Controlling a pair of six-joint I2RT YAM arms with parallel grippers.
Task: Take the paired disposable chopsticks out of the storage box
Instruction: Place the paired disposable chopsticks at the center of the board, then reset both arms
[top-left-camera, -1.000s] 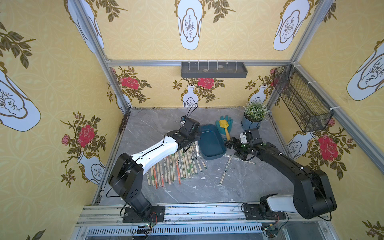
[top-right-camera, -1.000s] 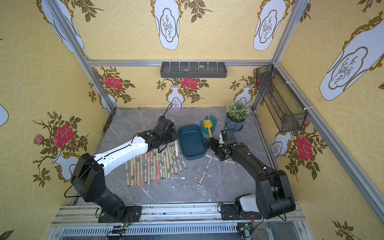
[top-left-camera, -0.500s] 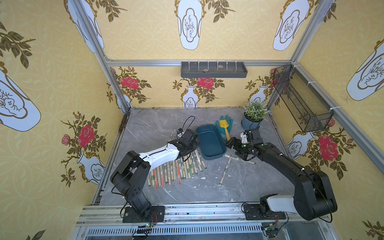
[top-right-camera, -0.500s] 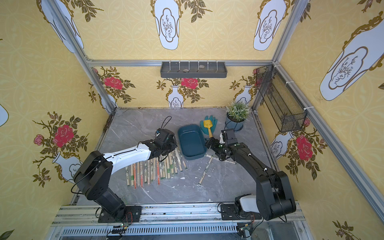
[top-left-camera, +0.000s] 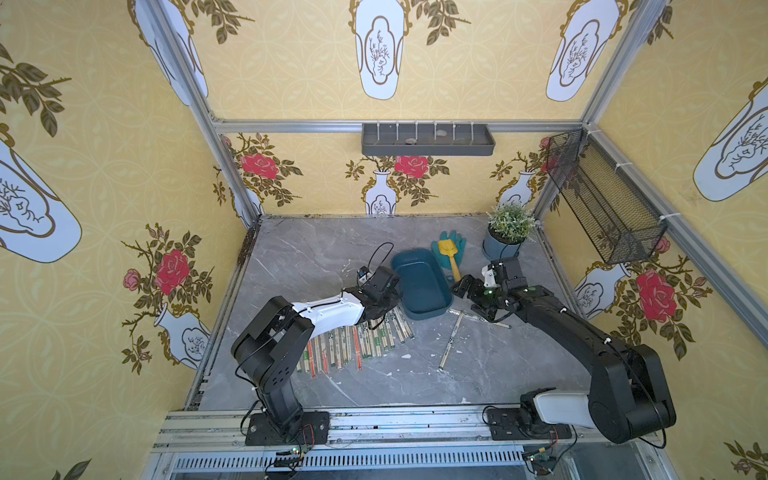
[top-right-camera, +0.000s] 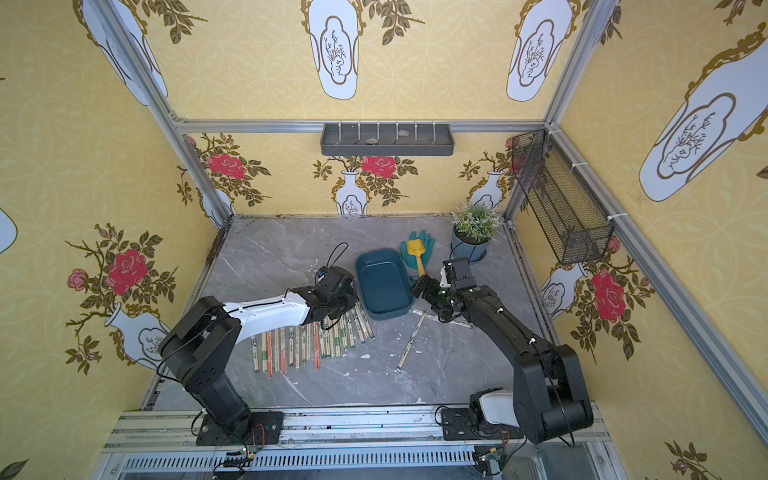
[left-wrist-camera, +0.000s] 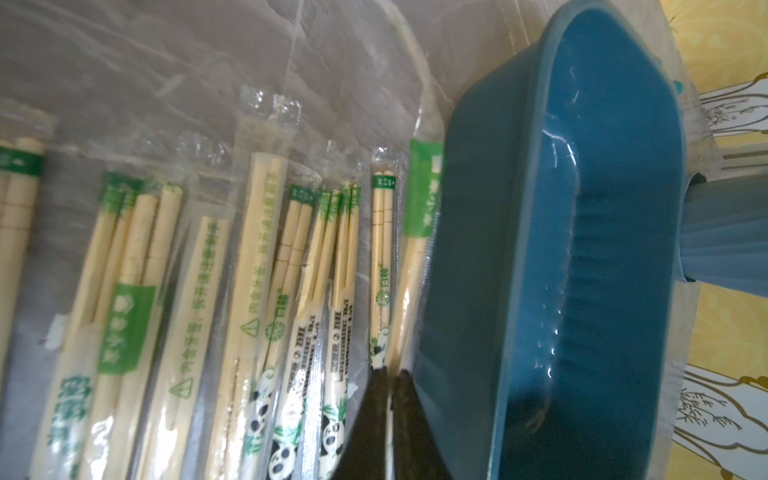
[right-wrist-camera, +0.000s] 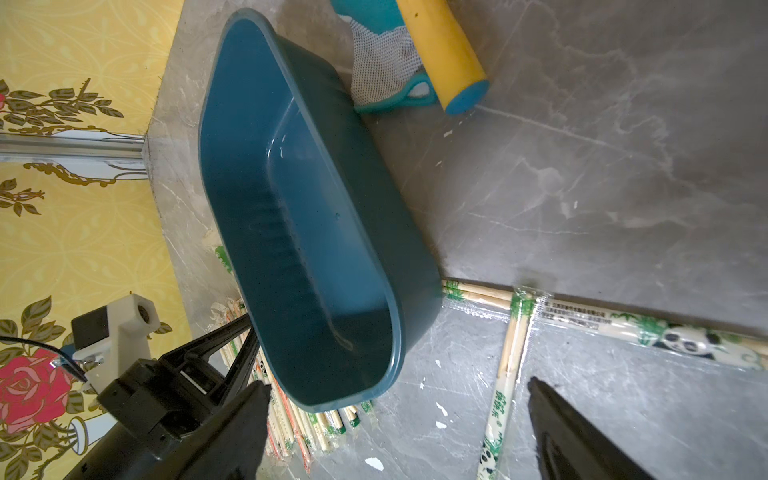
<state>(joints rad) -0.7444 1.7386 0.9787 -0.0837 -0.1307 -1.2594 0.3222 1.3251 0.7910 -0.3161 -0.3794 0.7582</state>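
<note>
The storage box (top-left-camera: 422, 286) (top-right-camera: 384, 286), a dark teal tub, stands mid-table with nothing inside (right-wrist-camera: 299, 232). Several paired disposable chopsticks (top-left-camera: 353, 340) (top-right-camera: 307, 340) lie in a row on the table to its left. My left gripper (top-left-camera: 392, 306) (top-right-camera: 352, 305) is low over the row's end, against the box's outer wall (left-wrist-camera: 478, 291). In the left wrist view its jaws (left-wrist-camera: 390, 399) stand a narrow crack apart, with a pale pair showing in the gap. My right gripper (top-left-camera: 467, 297) (right-wrist-camera: 399, 415) hangs wide open and holds nothing, by the box's right side.
Two loose wrapped pairs (top-left-camera: 451, 340) (right-wrist-camera: 665, 332) lie right of the box. A yellow toy shovel (top-left-camera: 451, 253) rests on a teal glove behind it, beside a plant pot (top-left-camera: 503, 245). A grey tray (top-left-camera: 428, 139) and a mesh basket (top-left-camera: 602, 199) hang on the walls.
My left gripper came down from beside the box's left rim to the end of the chopstick row, and its jaws have parted slightly. The right arm has not moved.
</note>
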